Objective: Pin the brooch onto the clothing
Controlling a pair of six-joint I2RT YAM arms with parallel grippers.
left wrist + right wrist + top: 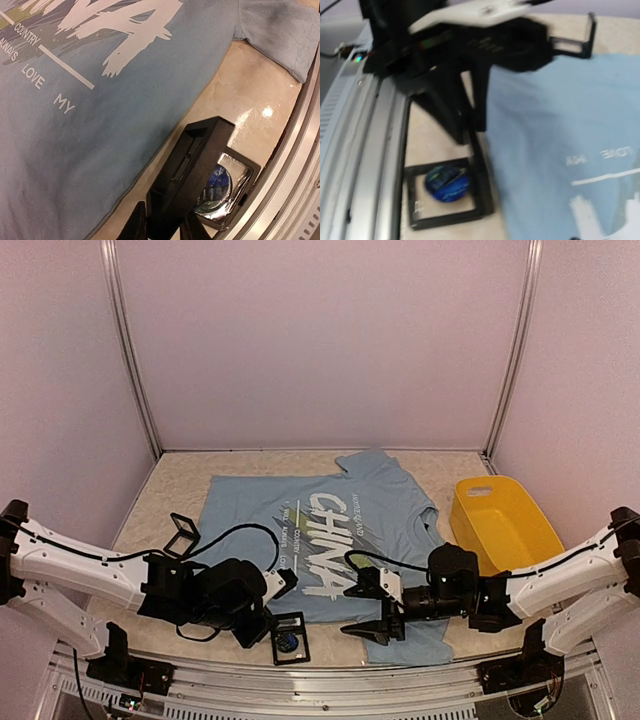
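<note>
The left gripper (165, 227) reaches low at the near edge of the table. Its fingers are drawn in on either side of the raised black lid of a display case (197, 150). I cannot tell whether they actually press it. The brooch (216, 187), dark blue and glossy, lies inside the case's open base, just right of the lid and just off the near left hem of the T-shirt (260, 530).

To the right, the right gripper (350, 610) hangs over the shirt's near hem with its jaws spread wide and nothing between them.

A ribbed metal rail (330, 680) runs along the near edge. The table (170, 490) is beige and marbled, shiny enough to carry a bright glare spot.

The light blue shirt lies flat across the middle. Its white print reads "CHINA", with smaller lines "COUNTRY", "ALWAYS" and "LOVE MY" over grey and green streaks.

A second black square frame (183, 535) sits by the shirt's bottom hem, and a yellow bin (470, 525) sits to the right. Pale lilac wall panels with metal corner posts close off the far side.
</note>
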